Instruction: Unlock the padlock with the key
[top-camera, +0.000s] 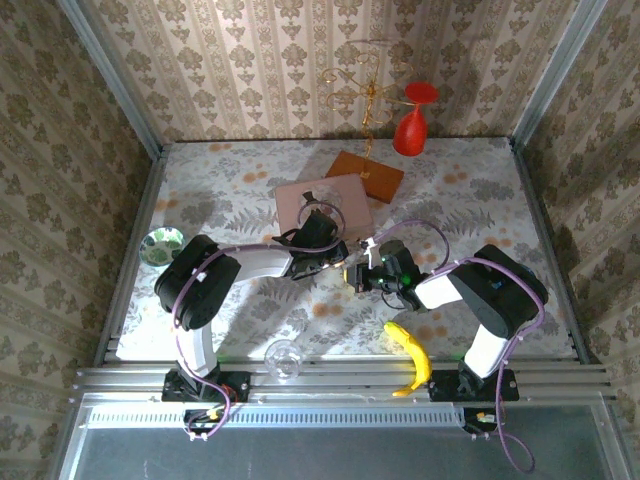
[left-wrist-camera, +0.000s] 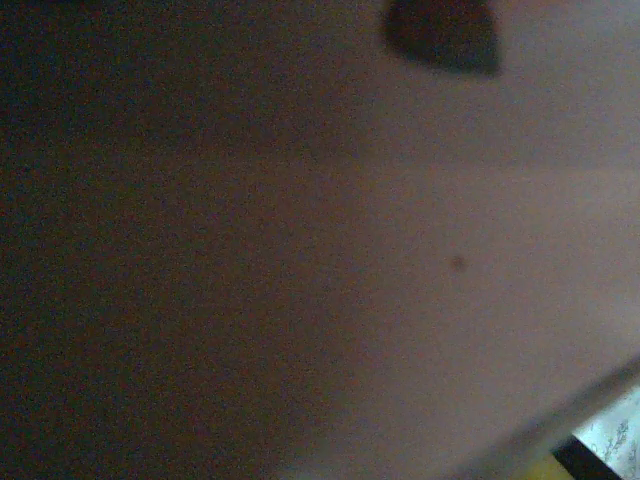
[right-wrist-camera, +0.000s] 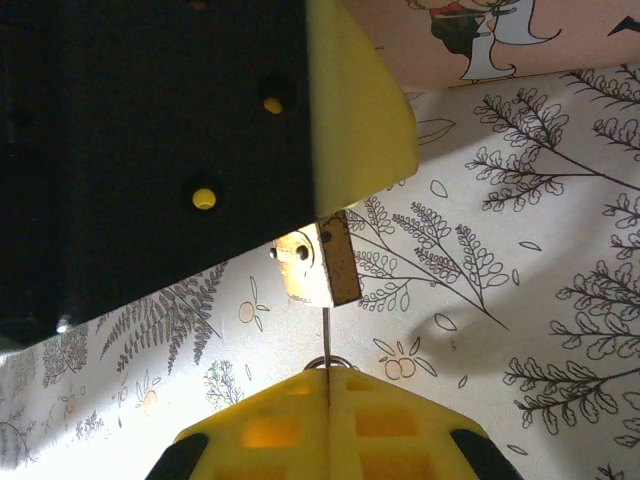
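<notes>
Up close, from my right wrist, my right gripper (right-wrist-camera: 328, 385) has its yellow fingers pressed together on the key (right-wrist-camera: 327, 335), seen edge-on as a thin metal sliver with a small ring at the fingertips. The key's tip meets the underside of the padlock (right-wrist-camera: 312, 265), a small brass block lifted off the table (right-wrist-camera: 520, 300). My left gripper (top-camera: 338, 258) is clamped on the padlock, which pokes out below its yellow pad. Just behind lies the pink box (top-camera: 322, 200). From above, my two grippers meet near the table's middle. My left wrist view is a pinkish blur.
</notes>
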